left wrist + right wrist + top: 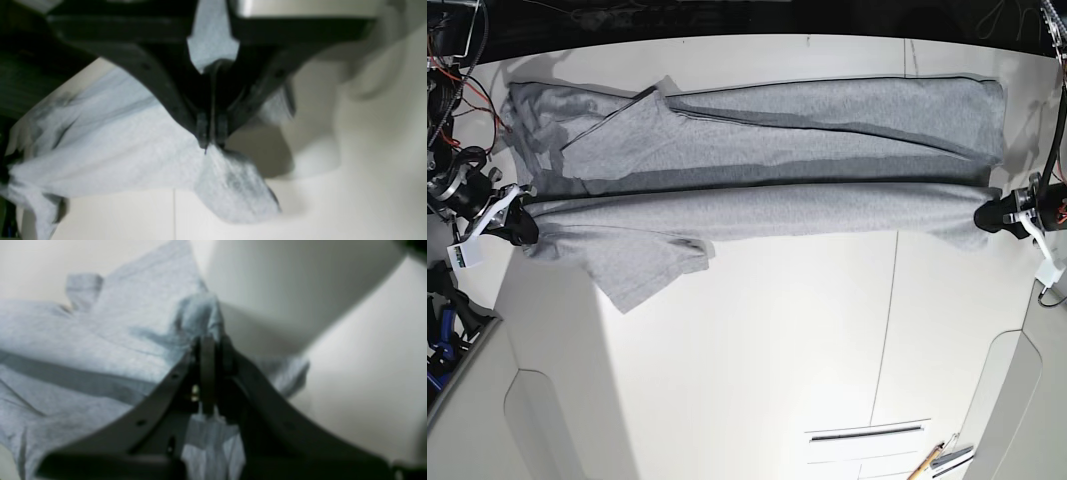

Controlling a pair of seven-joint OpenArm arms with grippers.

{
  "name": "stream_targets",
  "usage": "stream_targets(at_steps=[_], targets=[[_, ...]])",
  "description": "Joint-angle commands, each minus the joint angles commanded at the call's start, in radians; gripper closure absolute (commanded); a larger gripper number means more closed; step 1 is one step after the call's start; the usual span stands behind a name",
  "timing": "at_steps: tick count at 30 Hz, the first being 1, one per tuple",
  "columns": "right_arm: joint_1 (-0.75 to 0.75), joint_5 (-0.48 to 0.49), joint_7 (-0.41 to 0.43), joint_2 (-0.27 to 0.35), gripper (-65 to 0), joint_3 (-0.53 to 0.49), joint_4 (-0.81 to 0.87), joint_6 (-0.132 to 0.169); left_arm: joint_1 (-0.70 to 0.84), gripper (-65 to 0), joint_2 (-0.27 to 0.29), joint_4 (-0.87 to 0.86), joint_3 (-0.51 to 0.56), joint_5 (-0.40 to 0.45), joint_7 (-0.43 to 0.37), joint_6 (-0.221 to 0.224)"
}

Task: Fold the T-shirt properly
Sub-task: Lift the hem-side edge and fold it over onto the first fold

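white counter (757, 360) carries the t-shirt (757, 150), stretched sideways along its far half; left end effector (989, 215) and right end effector (524, 222) each pinch a near-edge end.

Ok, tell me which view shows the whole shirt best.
The base view: the shirt lies stretched across the table between both grippers, sleeves visible. The left wrist view shows blurred cloth stretching from the left gripper to the right one; the right wrist view, only cloth at the right gripper.
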Motion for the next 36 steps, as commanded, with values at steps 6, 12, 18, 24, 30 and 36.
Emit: stream_targets(at_steps=[6,12,18,24,30,36], targets=[[-0.062,0.002,0.016,-0.014,-12.1,0.0,-0.001,-0.004,0.113,0.0,0.001,0.04,0.0,0.158,-0.148,0.0],[-0.059,0.062,0.092,-0.015,-34.3,0.046,0.011,-0.004,0.122,0.0,0.009,0.04,0.0,0.169,-0.15,0.0],[0.051,0.006,0.092,-0.095,-34.3,0.085,0.023,-0.008,0.124,0.0,0.009,0.04,0.0,0.16,-0.15,0.0],[0.187,-0.164,0.132,-0.156,-34.3,0.005,-0.09,-0.039,0.124,0.0,0.023,0.04,0.0,0.147,-0.15,0.0],[0.309,-0.246,0.166,-0.157,-34.3,-0.198,-0.345,-0.038,0.124,0.0,0.023,0.04,0.0,0.147,-0.15,0.0],[0.335,-0.186,0.155,-0.163,-34.3,-0.37,-0.39,-0.007,0.124,0.0,0.023,0.04,0.0,0.132,-0.149,0.0]])
